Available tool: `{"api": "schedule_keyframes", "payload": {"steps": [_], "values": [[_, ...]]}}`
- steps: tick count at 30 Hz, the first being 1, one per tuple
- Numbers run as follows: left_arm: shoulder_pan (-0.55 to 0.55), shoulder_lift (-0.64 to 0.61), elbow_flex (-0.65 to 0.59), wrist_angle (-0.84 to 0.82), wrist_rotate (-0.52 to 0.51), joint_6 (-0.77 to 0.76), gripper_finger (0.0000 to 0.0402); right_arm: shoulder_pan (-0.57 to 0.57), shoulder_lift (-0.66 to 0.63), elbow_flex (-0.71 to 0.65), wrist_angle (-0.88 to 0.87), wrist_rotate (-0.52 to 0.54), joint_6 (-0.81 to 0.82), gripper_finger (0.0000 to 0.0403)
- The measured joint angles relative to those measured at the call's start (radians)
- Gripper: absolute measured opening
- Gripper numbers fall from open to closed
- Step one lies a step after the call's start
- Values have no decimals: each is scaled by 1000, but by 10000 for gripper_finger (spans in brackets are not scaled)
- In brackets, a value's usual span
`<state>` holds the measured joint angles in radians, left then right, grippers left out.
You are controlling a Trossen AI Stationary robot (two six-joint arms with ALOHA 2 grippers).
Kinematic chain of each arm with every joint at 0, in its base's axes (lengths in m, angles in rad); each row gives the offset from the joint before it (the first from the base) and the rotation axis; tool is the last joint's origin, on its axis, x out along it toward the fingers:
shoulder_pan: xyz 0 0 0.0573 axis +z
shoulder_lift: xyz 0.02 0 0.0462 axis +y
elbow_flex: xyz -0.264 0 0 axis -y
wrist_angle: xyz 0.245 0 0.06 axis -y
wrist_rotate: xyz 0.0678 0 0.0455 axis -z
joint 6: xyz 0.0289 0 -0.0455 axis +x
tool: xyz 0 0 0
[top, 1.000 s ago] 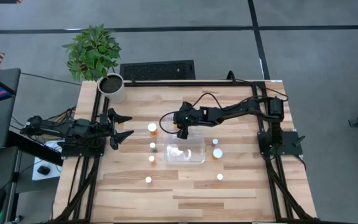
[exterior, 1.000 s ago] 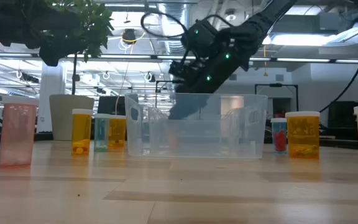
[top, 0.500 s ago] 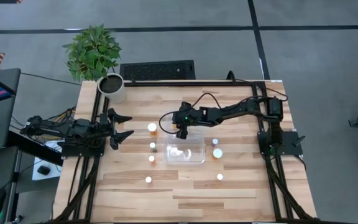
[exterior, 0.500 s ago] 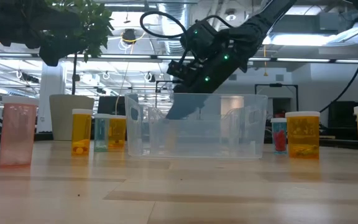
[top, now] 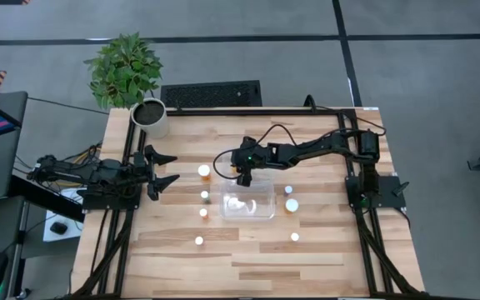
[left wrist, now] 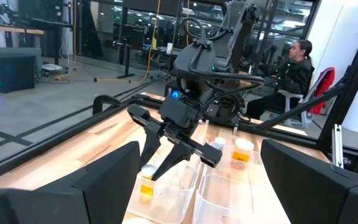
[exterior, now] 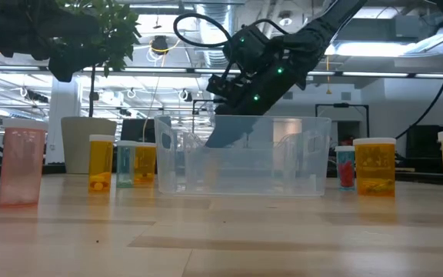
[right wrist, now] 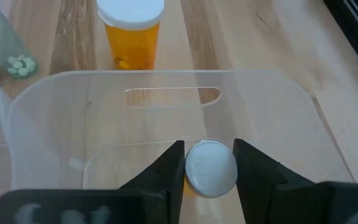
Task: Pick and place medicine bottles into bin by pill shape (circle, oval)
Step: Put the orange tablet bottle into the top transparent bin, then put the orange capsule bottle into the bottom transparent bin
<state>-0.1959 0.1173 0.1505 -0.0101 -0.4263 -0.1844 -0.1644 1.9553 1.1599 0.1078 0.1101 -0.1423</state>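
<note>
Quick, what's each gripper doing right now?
Left gripper: open, empty, at the table's left edge.
Right gripper: shut on a medicine bottle over the bin.

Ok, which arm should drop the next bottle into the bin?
The right: its gripper already holds a white-capped bottle over the bin. The left gripper waits open at the table's left edge.

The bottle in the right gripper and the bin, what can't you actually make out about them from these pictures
- Pill shape in the held medicine bottle: the right wrist view shows mostly its white cap between the right gripper's fingers; its pills can't be made out.
- Bin compartments: in the low view the clear walls overlap, so which side the bottle hangs over is unclear.
- Bin contents: too small in the high view.
- Left gripper: idle at the table's left edge.
</note>
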Motion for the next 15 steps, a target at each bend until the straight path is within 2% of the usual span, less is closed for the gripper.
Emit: {"api": "schedule_keyframes", "payload": {"steps": [7, 15], "values": [[0, 0, 0, 0, 0, 0, 330, 0, 0, 0, 0, -4, 10, 202], [0, 0, 0, 0, 0, 0, 330, 6, -28, 0, -27, -4, 10, 216]]}}
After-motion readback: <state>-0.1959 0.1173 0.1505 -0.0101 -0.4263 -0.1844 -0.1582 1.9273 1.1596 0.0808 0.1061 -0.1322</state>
